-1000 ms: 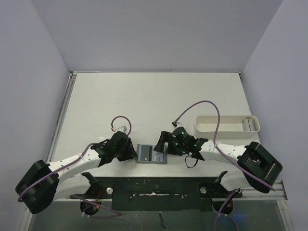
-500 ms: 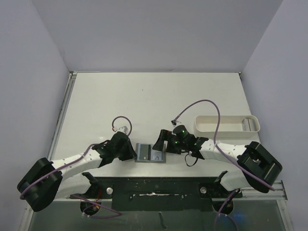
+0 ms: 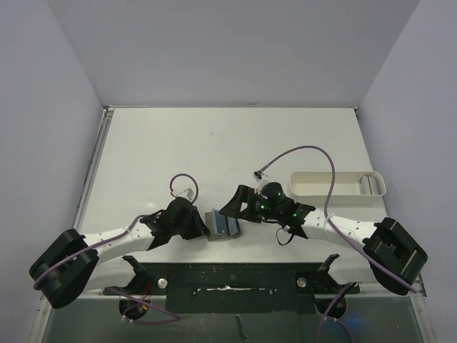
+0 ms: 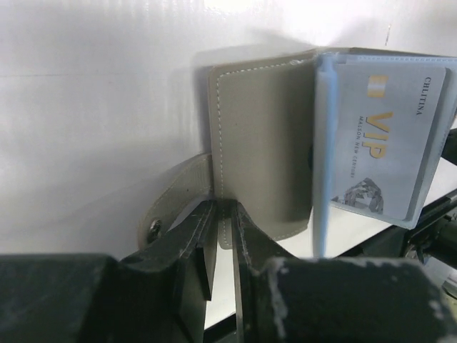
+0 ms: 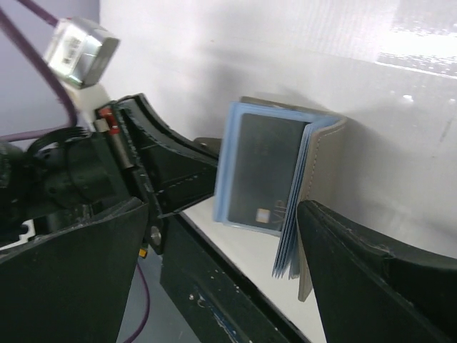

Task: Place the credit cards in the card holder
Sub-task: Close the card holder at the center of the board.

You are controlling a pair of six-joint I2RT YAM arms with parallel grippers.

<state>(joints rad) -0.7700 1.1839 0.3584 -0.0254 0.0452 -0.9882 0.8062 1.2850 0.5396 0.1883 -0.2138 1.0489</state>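
White tabletop [image 3: 214, 143] and plain grey walls framed the work. Half a second earlier the wallet had lain spread flat between the two arms. Now the wallet [image 3: 223, 224] stood half folded, its blue sleeves fanned upward.

The left pincer [image 4: 223, 214] was nipped narrow on the lower edge of the grey-olive cover, just beside the clasp tab [image 4: 161, 221]. The right pincer [image 5: 223, 207] had swung in closer and gaped wide, one finger on either side of the wallet, holding nothing.

A pale card [image 4: 378, 143] sat in a sleeve just beyond the left pincer's tips. A dark card [image 5: 268, 168] faced the right pincer from its own sleeve. No loose card showed on the tabletop, so the filling looked done and the wallet seemed about to be closed.
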